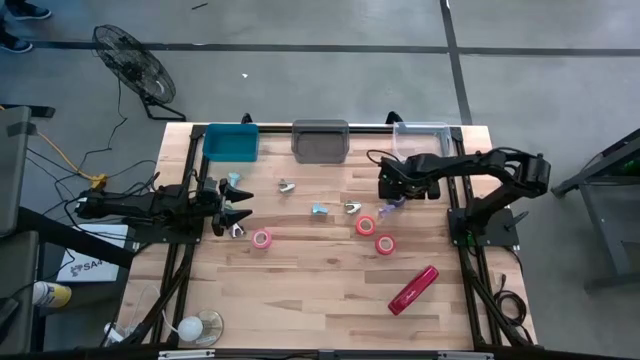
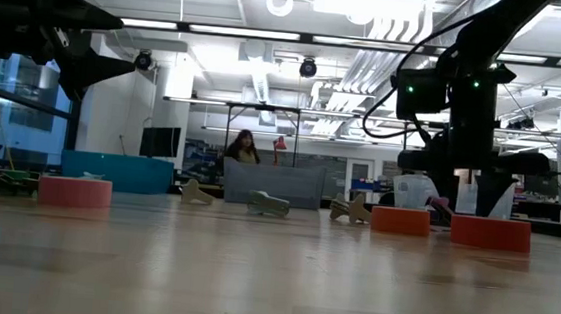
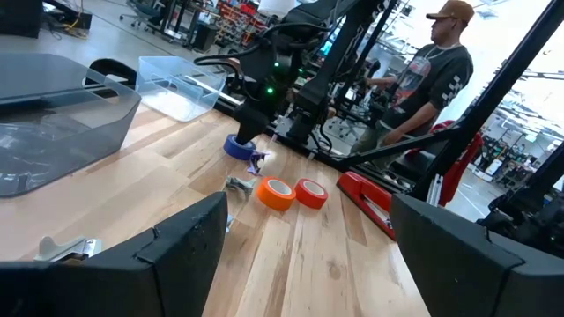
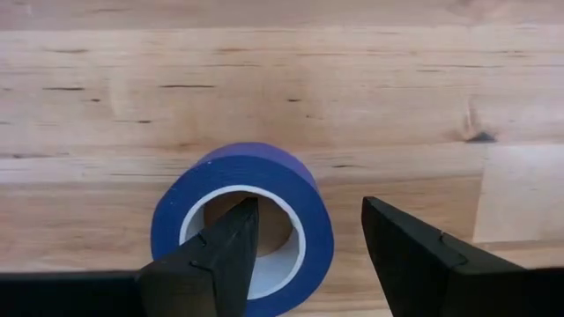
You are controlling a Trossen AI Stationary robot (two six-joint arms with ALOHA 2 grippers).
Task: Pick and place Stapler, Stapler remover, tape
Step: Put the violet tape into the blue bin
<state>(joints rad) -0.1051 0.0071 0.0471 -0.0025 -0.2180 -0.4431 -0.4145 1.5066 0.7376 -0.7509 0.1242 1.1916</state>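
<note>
The blue tape roll (image 4: pixel 242 229) lies flat on the table (image 1: pixel 300 290) near the clear bin (image 1: pixel 421 137), and the right gripper (image 4: pixel 304 242) is held over it with one finger inside the core and the other outside the wall, half spread and not yet pinched on it. The roll could be tipped or pushed aside if the fingers are closed off-centre. This straddle is shown only by the right wrist view; from above the roll is hidden, though the stapler (image 1: pixel 413 289) near the front edge and the left gripper (image 1: pixel 232 203), wide open and empty at the left side, are seen.
</note>
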